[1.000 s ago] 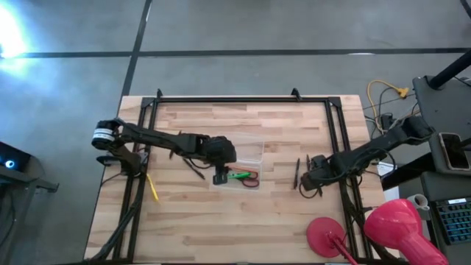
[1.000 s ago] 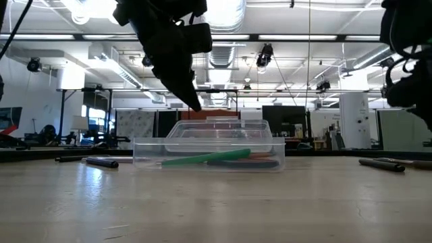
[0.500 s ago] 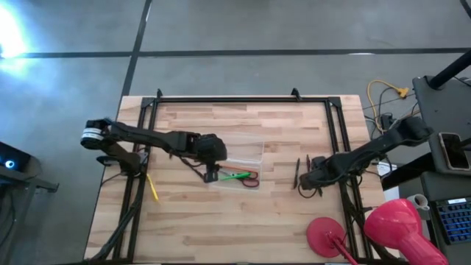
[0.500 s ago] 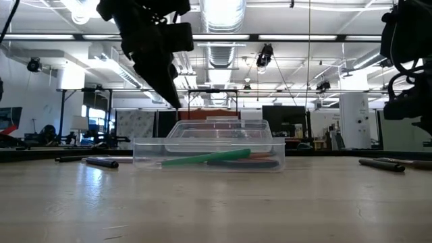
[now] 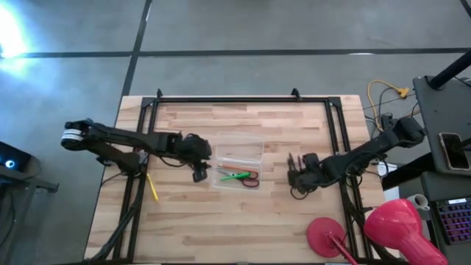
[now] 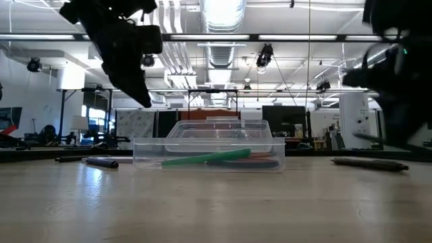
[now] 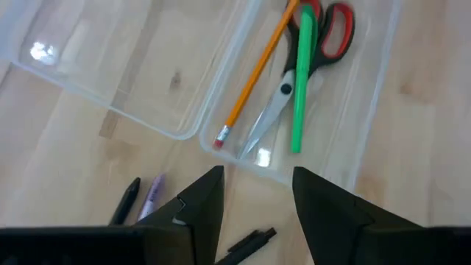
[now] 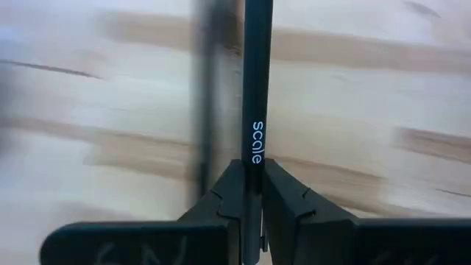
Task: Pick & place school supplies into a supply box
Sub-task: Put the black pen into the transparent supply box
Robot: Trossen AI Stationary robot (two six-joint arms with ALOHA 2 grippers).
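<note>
Black pen (image 8: 256, 88), printed "scale", sits pinched between the right gripper's (image 5: 296, 171) closed fingers (image 8: 283, 199), its barrel running straight ahead over the wooden table (image 5: 221, 221). A second ago that gripper stood open beside a dark pen on the table; it has since shifted toward the clear box (image 5: 239, 162). The box holds a green pen (image 7: 300, 77), an orange pencil (image 7: 254, 73) and red-handled scissors (image 7: 324, 33). The left gripper (image 5: 197, 171), fingers partly open and empty, has drawn back from over the box to just beside its left end. A yellow pen (image 5: 151, 188) lies farther left.
</note>
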